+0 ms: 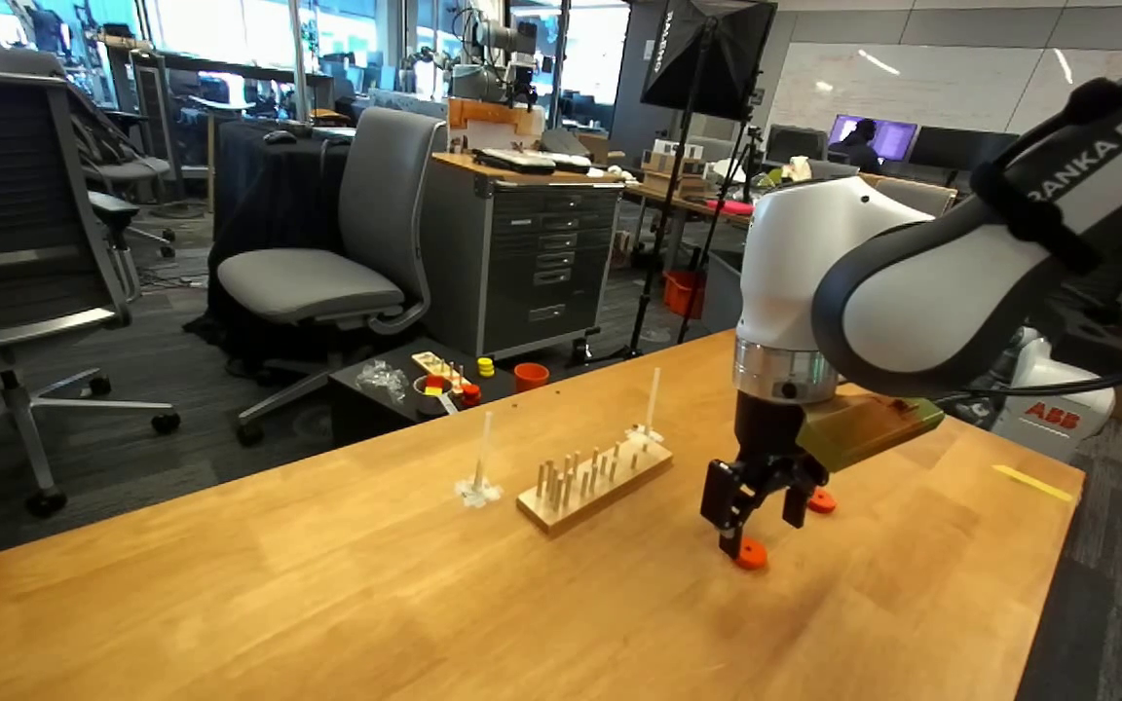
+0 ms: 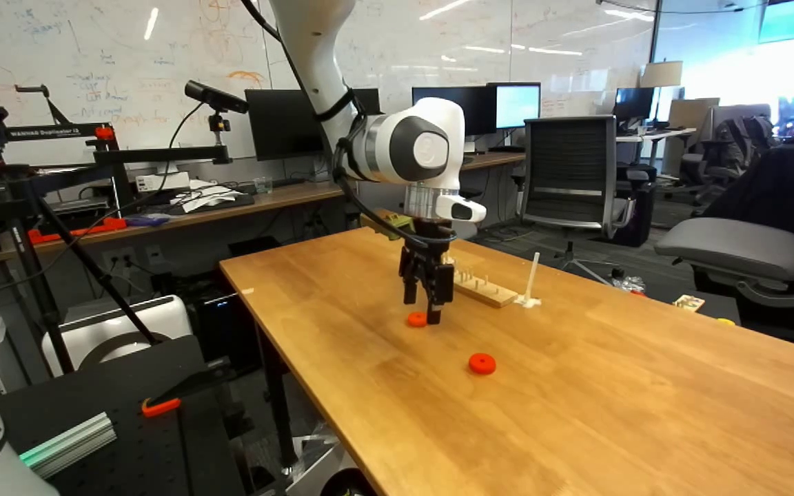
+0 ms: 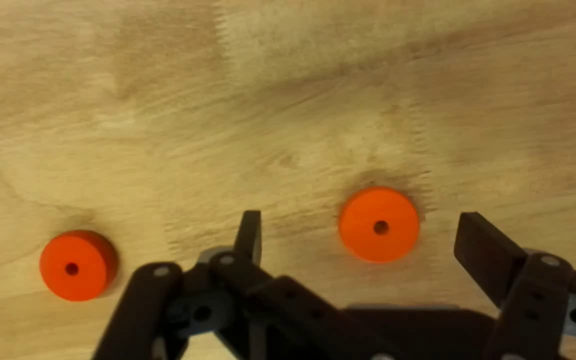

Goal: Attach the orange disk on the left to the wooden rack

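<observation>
The jaws stand wide apart and hold nothing, poised over the desk (image 1: 259,594) with the orange disk (image 3: 379,211) in the gap between them. In the wrist view wood shows on either side of it, so neither jaw touches it. It lies flat and is the left-hand disk in both exterior views, though the wrist view puts it on the right. I take the step in hand to be the approach, just short of the grasp; how high the tips hang above the wood is hard to tell. The disk seems a little nearer the jaw on the right of the wrist view, so the next move probably calls for a slight shift, a straight drop and a gentle closing on its rim. After that should come a lift and slipping its pierced middle over a peg, though which one I cannot tell. Counted up, there are two orange disks, the second disk (image 2: 482,367) lying outside the jaws; one wooden rack (image 1: 605,489), whose pegs (image 1: 549,477) overlap too much to number; and two tall uprights, a rod (image 1: 654,397) just beside the rack's end and a lone rod (image 1: 483,450) standing apart from the opposite end. Neither disk sits on a peg.
</observation>
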Controlling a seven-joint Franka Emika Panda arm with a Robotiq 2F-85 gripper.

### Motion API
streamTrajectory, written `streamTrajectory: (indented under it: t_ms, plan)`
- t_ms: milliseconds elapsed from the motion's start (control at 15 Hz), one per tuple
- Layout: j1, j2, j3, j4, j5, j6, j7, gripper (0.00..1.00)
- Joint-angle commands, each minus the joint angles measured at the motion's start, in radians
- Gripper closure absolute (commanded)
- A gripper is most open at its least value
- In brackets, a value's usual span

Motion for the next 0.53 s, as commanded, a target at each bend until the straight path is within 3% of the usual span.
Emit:
streamTrajectory:
  t_ms: [0,467]
  plan:
    - [0.029,0.014,-0.009,0.015,0.011,0.044,0.011,0.00]
    - [0.016,0.013,0.001,0.004,0.047,0.035,-0.007,0.00]
